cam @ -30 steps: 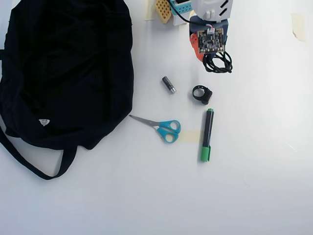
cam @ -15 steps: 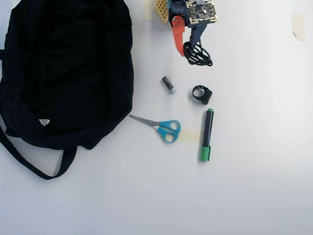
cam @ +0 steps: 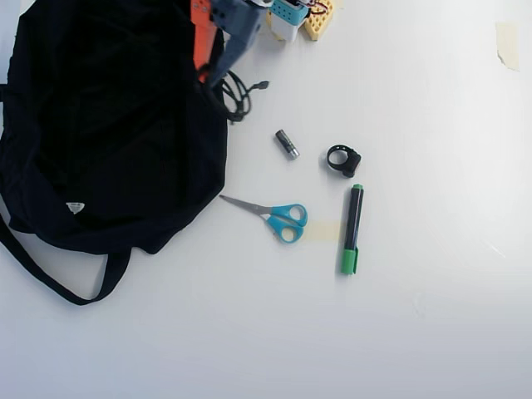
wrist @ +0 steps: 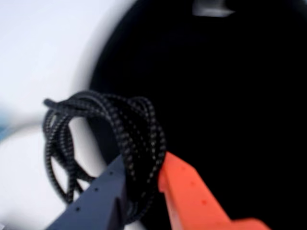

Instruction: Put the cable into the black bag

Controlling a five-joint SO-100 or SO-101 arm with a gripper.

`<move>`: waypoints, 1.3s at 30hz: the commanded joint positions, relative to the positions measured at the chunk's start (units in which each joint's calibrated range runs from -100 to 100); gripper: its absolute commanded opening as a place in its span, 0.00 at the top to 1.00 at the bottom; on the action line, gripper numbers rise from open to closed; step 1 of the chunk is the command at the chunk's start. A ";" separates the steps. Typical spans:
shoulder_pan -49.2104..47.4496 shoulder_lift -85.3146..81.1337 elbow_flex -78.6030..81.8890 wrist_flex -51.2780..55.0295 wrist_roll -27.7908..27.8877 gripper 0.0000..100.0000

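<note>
At the right edge of the black bag (cam: 108,125), near the top of the overhead view, the claw (cam: 212,75) is closed on the coiled black cable (cam: 238,93). Wrist view: dark finger and orange finger (wrist: 192,191) pinch the cable (wrist: 129,139) strands between them; loops hang left over the white table (wrist: 33,57), the bag (wrist: 230,110) filling the right. On the table (cam: 416,332) to the bag's right lie a small battery (cam: 287,143), black ring (cam: 343,160), blue-handled scissors (cam: 278,218) and green marker (cam: 352,229).
</note>
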 commanded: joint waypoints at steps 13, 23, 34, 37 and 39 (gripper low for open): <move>31.08 50.19 -37.46 -12.46 -0.10 0.98; 29.29 52.59 -37.54 -0.57 -2.99 0.70; 8.04 21.22 -36.11 22.77 -3.56 0.98; -4.45 13.92 -24.88 22.85 -8.07 0.98; -21.50 7.45 -14.00 21.56 -8.54 0.98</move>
